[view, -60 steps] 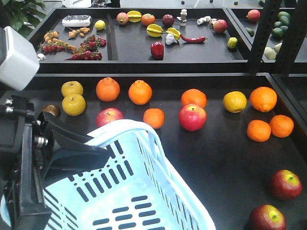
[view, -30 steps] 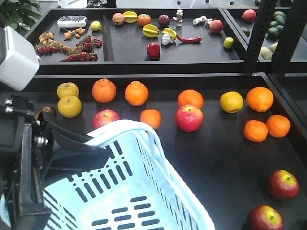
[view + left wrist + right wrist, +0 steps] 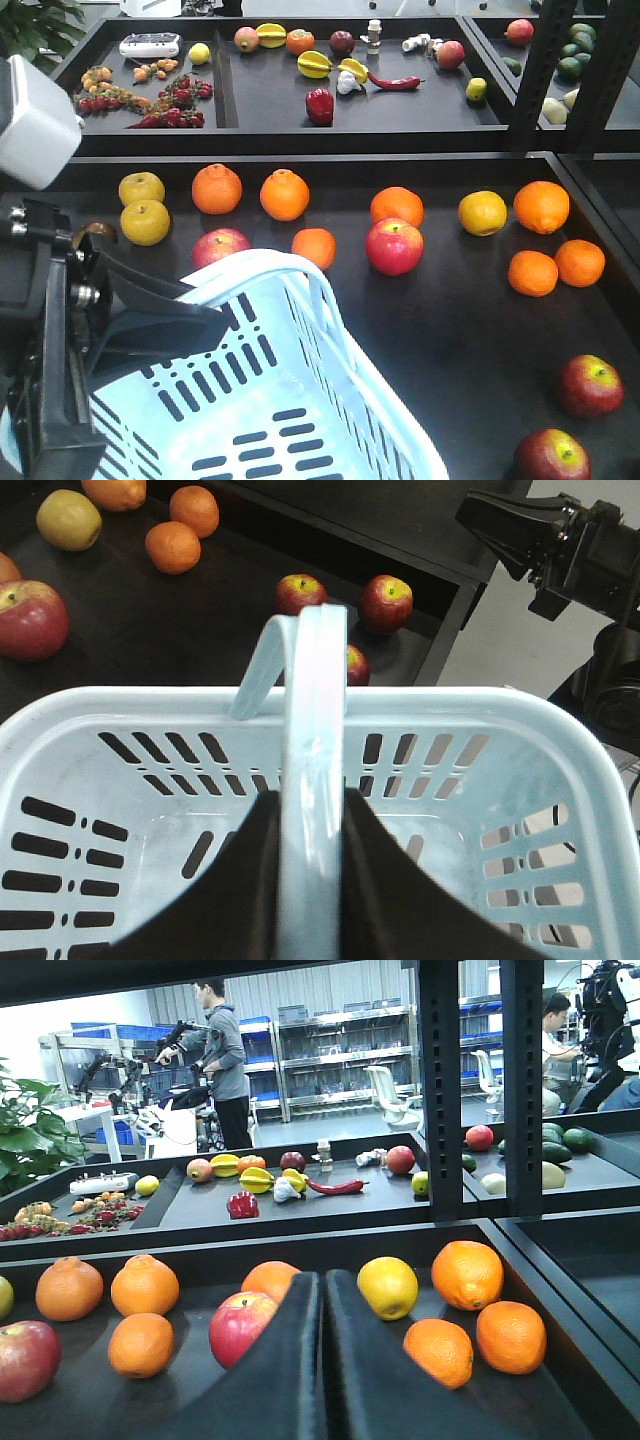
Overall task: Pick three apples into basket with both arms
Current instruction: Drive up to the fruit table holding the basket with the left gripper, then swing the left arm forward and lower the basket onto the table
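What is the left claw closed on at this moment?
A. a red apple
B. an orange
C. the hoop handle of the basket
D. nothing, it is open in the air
C: in the left wrist view the left claw has one black finger on each side of the pale blue handle of the basket, and nothing else is between them.

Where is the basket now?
In the front view, the basket fills the lower left, its handle clamped by the left gripper, near an apple and an orange.
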